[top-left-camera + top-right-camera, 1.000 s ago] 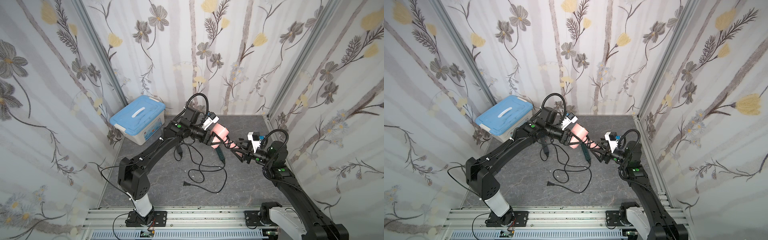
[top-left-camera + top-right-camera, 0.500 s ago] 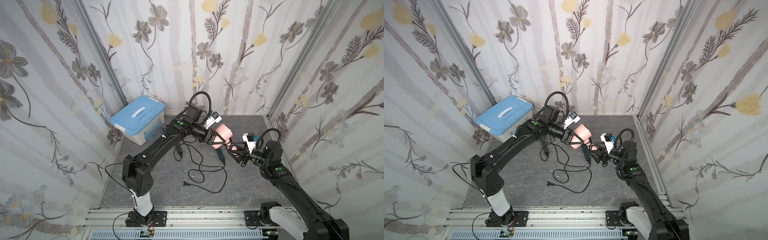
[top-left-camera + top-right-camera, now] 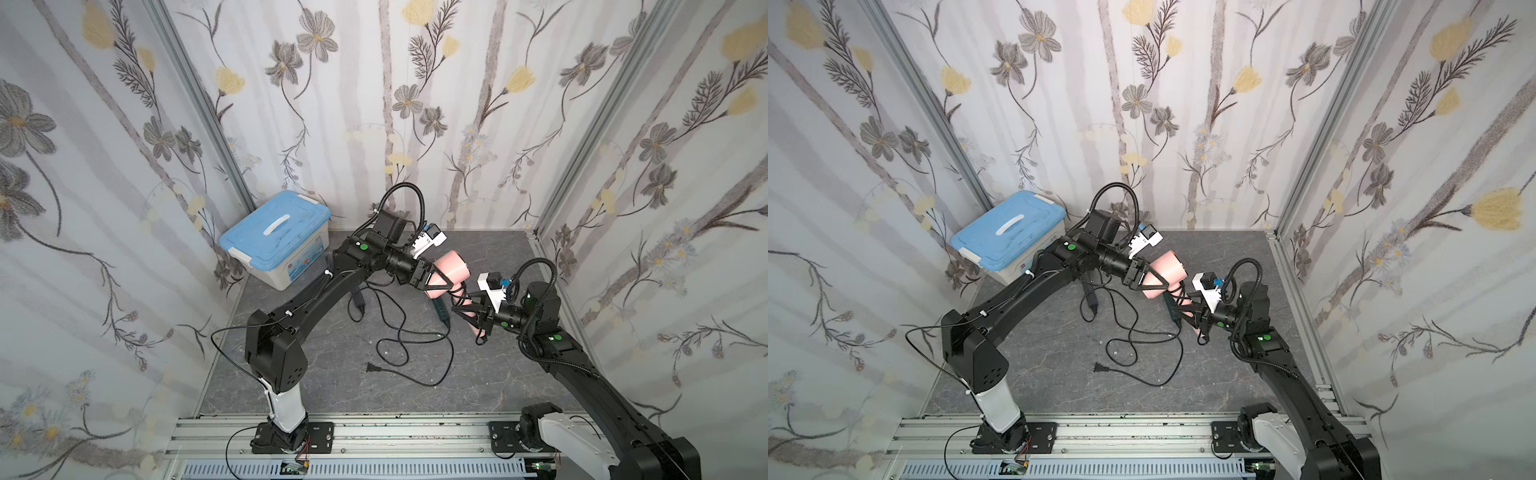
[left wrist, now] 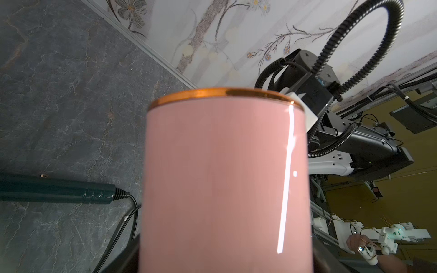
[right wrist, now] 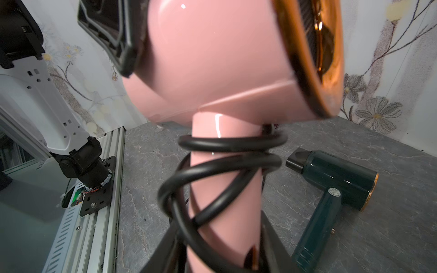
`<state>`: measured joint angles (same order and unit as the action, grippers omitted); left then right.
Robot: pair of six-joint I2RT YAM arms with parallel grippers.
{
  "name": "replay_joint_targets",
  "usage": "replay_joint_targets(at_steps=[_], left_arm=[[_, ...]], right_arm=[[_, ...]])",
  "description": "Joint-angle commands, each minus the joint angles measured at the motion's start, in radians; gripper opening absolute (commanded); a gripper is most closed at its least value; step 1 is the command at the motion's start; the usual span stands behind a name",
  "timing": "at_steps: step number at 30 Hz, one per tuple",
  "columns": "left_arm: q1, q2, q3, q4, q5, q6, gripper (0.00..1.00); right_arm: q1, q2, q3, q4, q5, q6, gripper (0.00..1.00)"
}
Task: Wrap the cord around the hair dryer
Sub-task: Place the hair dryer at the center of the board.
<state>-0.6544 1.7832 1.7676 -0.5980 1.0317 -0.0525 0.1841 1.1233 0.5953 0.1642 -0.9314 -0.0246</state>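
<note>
In both top views your left pincer (image 3: 446, 277) is clamped on the barrel of the pink hair dryer (image 3: 454, 266). It holds the dryer off the counter (image 3: 332, 386), just above the dark green hair dryer (image 3: 443, 309), so the handle juts free for winding. Your right pincer (image 3: 467, 309) straddles that handle, but you cannot tell whether it grips. Most of the cord (image 3: 399, 332) is wound round the handle; the loose cord and plug on the counter are not the pink dryer's. The left wrist view shows the pink barrel up close. The right wrist view shows a few coils (image 5: 231, 144) round the handle, the lower ones slack. The right pincer is probably there to pin them.
</note>
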Motion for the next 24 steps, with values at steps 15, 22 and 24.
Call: replay_joint_targets(at_steps=[15, 22, 24], left_arm=[[-0.005, 0.021, 0.041, -0.013, 0.067, 0.074, 0.46], [0.009, 0.020, 0.041, 0.044, 0.045, 0.036, 0.77], [0.014, 0.019, 0.042, 0.062, 0.030, 0.022, 0.85]], right_arm=[[-0.079, -0.006, -0.017, -0.023, 0.135, 0.100, 0.00], [-0.111, -0.011, -0.021, -0.033, 0.121, 0.107, 0.00], [-0.120, -0.009, -0.024, -0.032, 0.120, 0.109, 0.00]])
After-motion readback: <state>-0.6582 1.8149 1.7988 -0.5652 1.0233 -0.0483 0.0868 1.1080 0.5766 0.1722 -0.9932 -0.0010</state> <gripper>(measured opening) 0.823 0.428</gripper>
